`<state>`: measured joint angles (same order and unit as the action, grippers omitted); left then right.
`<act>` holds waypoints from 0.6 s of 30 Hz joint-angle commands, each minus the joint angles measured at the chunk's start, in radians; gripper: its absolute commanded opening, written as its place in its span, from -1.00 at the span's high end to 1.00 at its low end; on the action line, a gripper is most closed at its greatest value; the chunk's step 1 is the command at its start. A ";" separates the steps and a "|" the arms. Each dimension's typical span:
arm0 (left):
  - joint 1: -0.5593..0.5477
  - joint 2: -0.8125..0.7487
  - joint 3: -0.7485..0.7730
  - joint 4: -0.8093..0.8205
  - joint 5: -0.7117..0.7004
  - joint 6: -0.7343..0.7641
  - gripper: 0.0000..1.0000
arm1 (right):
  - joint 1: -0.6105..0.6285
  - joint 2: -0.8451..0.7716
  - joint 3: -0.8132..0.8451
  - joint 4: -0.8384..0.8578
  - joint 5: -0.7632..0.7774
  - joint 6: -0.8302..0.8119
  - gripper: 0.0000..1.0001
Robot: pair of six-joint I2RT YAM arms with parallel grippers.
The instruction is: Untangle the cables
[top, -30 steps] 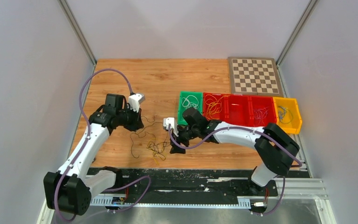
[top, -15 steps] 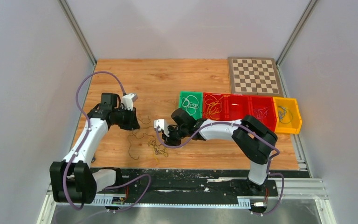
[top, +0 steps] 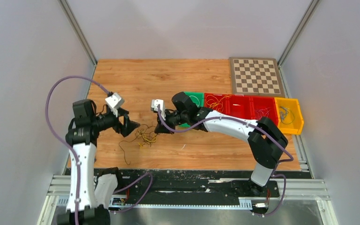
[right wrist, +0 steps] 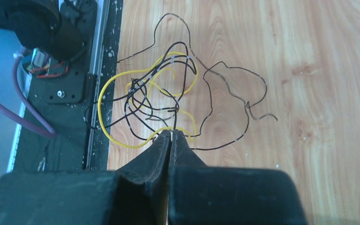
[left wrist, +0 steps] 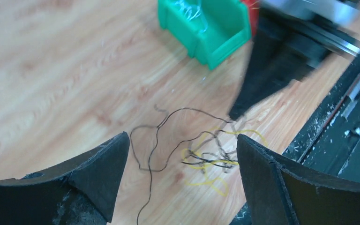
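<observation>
R claw [right wrist: 171, 134] tips pinch cables [right wrist: 155, 104]; L claw [left wrist: 180, 138] spread nearby.

From above, the cables [top: 144, 137] are too fine to tell strand from strand. Upper right in the left wrist view, the right fingers [left wrist: 267, 70] blur; the bin [left wrist: 218, 44] runs off the top.

Wooden table [top: 168, 77] carries a chessboard [top: 256, 76] at its far right corner; just nearer, a green bin [left wrist: 222, 47], red bins [top: 240, 96] and a yellow bin [top: 299, 117] stand touching in one row
</observation>
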<state>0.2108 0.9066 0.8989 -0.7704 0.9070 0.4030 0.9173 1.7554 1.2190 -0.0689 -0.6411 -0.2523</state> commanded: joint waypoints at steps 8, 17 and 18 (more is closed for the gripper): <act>-0.195 -0.068 -0.136 0.111 0.046 0.099 -0.77 | -0.021 -0.062 0.119 0.011 -0.098 0.124 1.00; -0.294 0.123 -0.180 0.100 -0.235 0.140 0.05 | -0.040 -0.174 0.122 -0.044 -0.005 0.039 1.00; -0.261 0.138 -0.178 0.065 -0.235 0.157 0.15 | -0.052 -0.192 0.110 -0.061 0.005 0.027 1.00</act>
<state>-0.0975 1.0042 0.7033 -0.6636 0.7967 0.5087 0.8898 1.6703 1.3121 -0.0959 -0.6781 -0.1703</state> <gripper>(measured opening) 0.518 0.004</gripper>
